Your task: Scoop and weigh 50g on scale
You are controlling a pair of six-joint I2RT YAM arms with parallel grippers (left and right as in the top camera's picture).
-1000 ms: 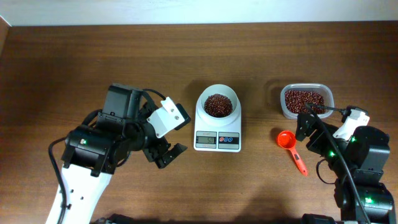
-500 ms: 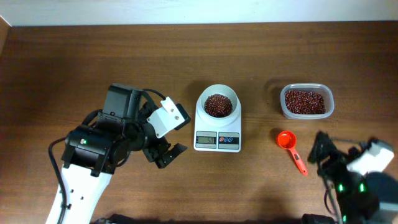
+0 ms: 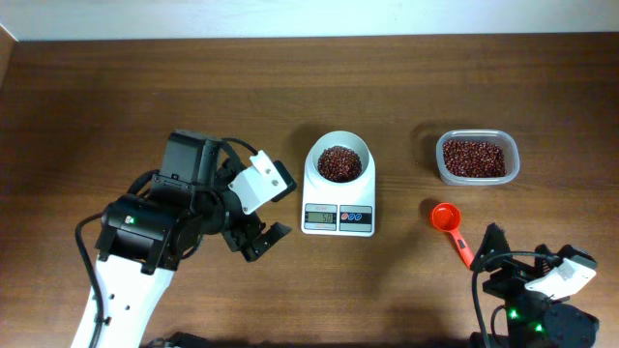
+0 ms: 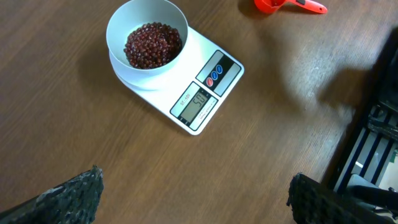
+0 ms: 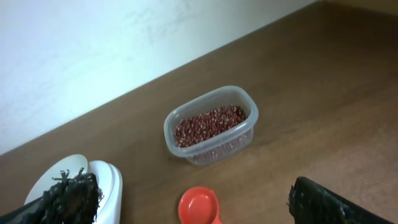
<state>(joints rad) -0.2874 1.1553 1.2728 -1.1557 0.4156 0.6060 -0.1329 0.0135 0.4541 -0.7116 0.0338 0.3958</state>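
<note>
The white scale (image 3: 338,208) stands mid-table, its round bowl (image 3: 339,162) holding red beans and its grey display (image 3: 320,218) facing the front edge. In the left wrist view the scale (image 4: 205,87) lies ahead of my left gripper (image 4: 196,199), which is open over bare wood. From overhead the left gripper (image 3: 259,242) hangs left of the scale. A red scoop (image 3: 446,217) lies empty on the table to the right of the scale. My right gripper (image 3: 508,259) is open near the front edge, to the right of the scoop (image 5: 199,208), holding nothing.
A clear plastic tub of red beans (image 3: 476,158) sits at the back right, also seen in the right wrist view as the tub (image 5: 211,127) in front of a white wall. The left arm's bulk (image 3: 145,232) fills the table's left front.
My right arm has drawn back from beside the tub toward the table's front edge. The left arm, scale and scoop have not moved.
</note>
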